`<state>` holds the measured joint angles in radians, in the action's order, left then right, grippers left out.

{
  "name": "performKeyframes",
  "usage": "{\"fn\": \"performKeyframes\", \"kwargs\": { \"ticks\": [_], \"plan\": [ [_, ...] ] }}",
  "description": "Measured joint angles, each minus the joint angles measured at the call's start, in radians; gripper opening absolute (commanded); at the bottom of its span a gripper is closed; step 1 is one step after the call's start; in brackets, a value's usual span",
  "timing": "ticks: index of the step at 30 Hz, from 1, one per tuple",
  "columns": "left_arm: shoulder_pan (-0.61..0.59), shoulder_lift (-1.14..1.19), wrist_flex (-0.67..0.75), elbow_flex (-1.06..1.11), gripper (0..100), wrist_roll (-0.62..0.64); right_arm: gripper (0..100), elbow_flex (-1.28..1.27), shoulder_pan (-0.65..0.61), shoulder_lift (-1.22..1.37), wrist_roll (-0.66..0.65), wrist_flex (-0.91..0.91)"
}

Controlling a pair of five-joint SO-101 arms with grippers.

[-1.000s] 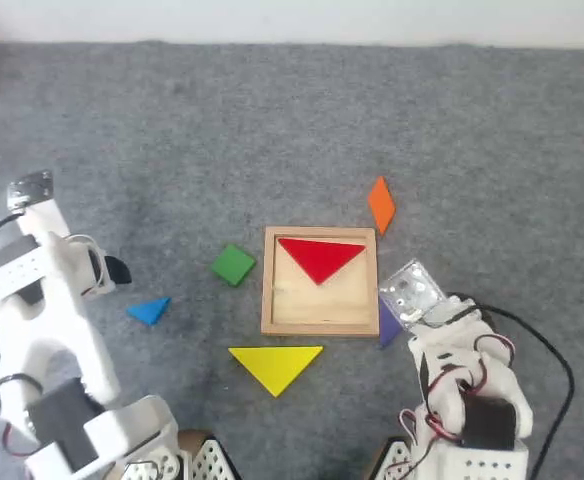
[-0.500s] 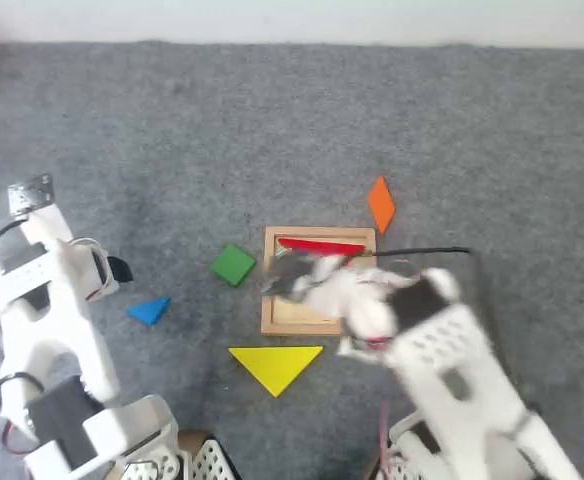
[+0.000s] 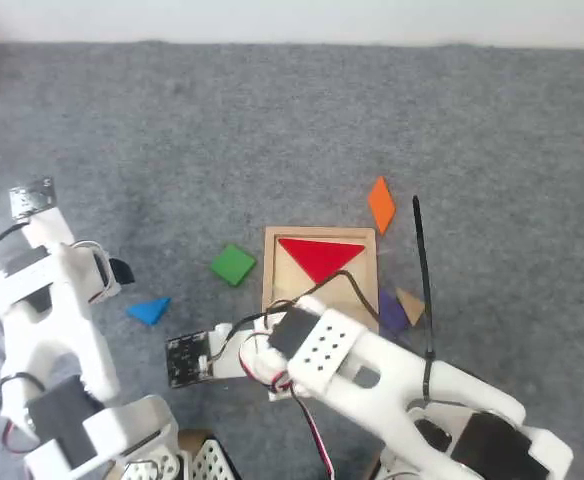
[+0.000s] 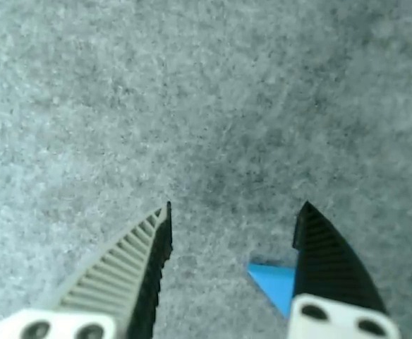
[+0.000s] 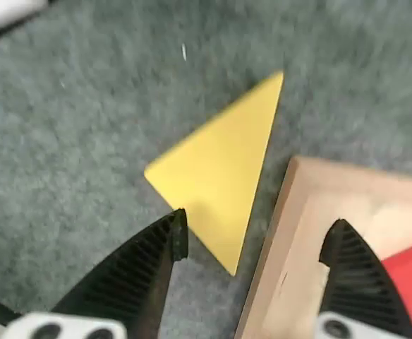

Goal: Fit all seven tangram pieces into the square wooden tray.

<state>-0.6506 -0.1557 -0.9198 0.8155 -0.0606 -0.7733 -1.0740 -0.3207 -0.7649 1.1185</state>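
The square wooden tray [image 3: 320,232] lies on the grey carpet [image 3: 272,120] with a large red triangle piece [image 3: 319,257] seated inside it against the far rim. The right arm [image 3: 372,375] stretches across the tray's near edge, and the right gripper [image 5: 260,219] hangs with its jaws spread wide and nothing between the fingers. One side of the tray [image 5: 276,233] runs into the gap between those jaws, closer to the plain finger, and the red triangle [image 5: 407,265] shows just past that finger. A large yellow triangle piece [image 5: 223,183] lies flat on the carpet ahead of the jaws, beside the tray rim, its nearest corner pointing into the gap. The left gripper [image 4: 236,206] is also open and empty over bare carpet, with a small blue triangle piece [image 4: 273,281] peeking out from behind its dark finger. Well clear of both sets of jaws lie a green square piece [image 3: 233,265], an orange parallelogram piece [image 3: 381,204], a purple piece [image 3: 391,311] and a tan triangle piece [image 3: 410,305].
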Motion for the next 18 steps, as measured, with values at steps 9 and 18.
{"fn": "performKeyframes", "kwargs": {
  "ticks": [9, 18],
  "plan": [
    [0.003, 0.000, 0.012, 0.011, 28, -0.002, 31.0, -0.020, -0.091, 0.000, 0.040, -0.002],
    [-0.221, 0.000, -0.061, -0.212, 28, 0.032, 30.9, -0.023, -0.126, 0.000, 0.130, -0.002]
  ]
}}
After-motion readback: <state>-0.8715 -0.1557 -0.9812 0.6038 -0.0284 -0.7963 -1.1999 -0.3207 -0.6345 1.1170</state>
